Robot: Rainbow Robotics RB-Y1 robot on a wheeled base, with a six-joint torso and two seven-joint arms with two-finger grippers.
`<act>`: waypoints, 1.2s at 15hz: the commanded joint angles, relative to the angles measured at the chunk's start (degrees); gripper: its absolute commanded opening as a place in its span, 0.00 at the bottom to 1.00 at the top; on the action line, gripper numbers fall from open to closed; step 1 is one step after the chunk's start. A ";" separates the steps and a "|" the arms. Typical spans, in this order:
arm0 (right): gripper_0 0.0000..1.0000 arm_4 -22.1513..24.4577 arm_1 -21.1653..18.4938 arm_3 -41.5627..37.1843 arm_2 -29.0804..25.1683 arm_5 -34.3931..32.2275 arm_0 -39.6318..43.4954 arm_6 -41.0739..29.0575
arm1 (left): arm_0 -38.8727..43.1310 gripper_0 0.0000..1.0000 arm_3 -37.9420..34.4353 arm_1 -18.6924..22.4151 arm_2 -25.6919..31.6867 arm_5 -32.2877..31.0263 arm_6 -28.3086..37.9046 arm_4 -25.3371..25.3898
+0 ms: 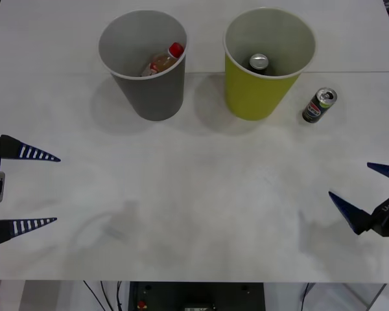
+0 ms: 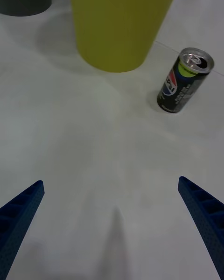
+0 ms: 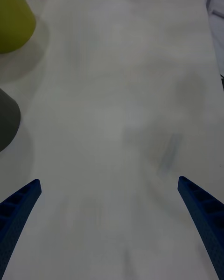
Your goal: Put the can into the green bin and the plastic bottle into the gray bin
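- The can (image 1: 319, 105) stands upright on the white table (image 1: 194, 220), just beside the green bin (image 1: 266, 97) on its right, not yet binned.
- Another dark can (image 1: 259, 62) with a plain silver top already sits inside the green bin.
- The plastic bottle (image 1: 161, 62) lies tilted inside the gray bin (image 1: 149, 91); that half of the task appears done.
- Right gripper (image 1: 369, 191) hovers near the table's right edge, fingers spread wide, empty, facing the can, plausibly staged for a grasp.
- Left gripper (image 1: 32, 189), likewise spread and empty, waits at the left edge.
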 commanded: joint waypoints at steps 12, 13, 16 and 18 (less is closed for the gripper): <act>1.00 8.12 2.83 24.79 36.47 35.15 -32.41 -39.37 | 0.00 1.00 0.00 0.00 0.00 0.00 0.00 0.00; 1.00 8.91 3.97 27.69 37.87 35.50 -34.61 -41.48 | 0.00 1.00 0.00 0.00 0.00 0.00 0.00 0.00; 1.00 9.79 6.78 32.43 39.54 35.67 -38.30 -43.50 | 0.00 1.00 0.00 0.00 0.00 0.00 0.00 0.00; 1.00 9.88 8.45 34.37 39.90 35.76 -39.88 -43.50 | 0.00 1.00 0.00 0.00 0.00 0.00 0.00 0.00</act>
